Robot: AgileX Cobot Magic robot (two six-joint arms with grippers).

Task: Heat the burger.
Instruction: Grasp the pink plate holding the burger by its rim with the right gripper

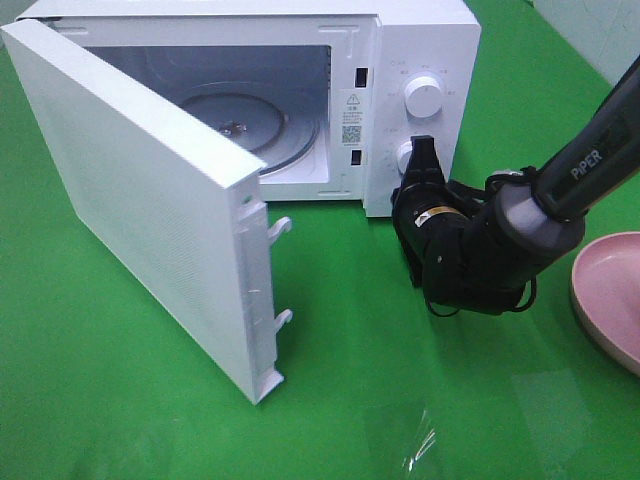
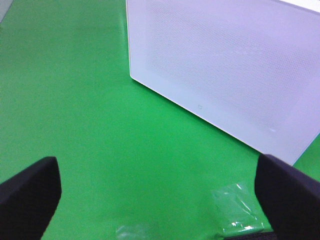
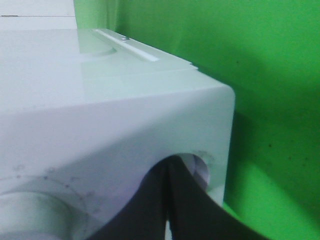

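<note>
R tool (image 1: 423, 148), jaws pressed shut and gripping nothing, pokes its tips at the lower knob (image 1: 403, 158) on the microwave (image 1: 430, 40) control panel. Touching or just short of it, the wrist view is too close and blurred to say. L tool (image 2: 157, 165) hangs wide open and empty over the green counter (image 2: 75, 100), facing the outer face of the door (image 2: 225, 65), near a scrap of clear plastic (image 2: 235, 205). The door stands swung wide open w/ latch hooks showing, and the glass turntable (image 1: 250, 125) inside looks bare. A pink plate (image 1: 612, 290) lies on the counter at the R edge of the high view, well apart from the microwave, its visible part empty.

The burger appears in no view: not on the turntable, not on the seen part of the plate, not in either tool. Progress, by my read: early. The open door is approx. the only step done; the burger must be found and loaded, the door shut and the timer turned. Hidden: most of the plate is cut off by the frame, the microwave's L interior sits behind the door, and the knob markings are too small to read.
</note>
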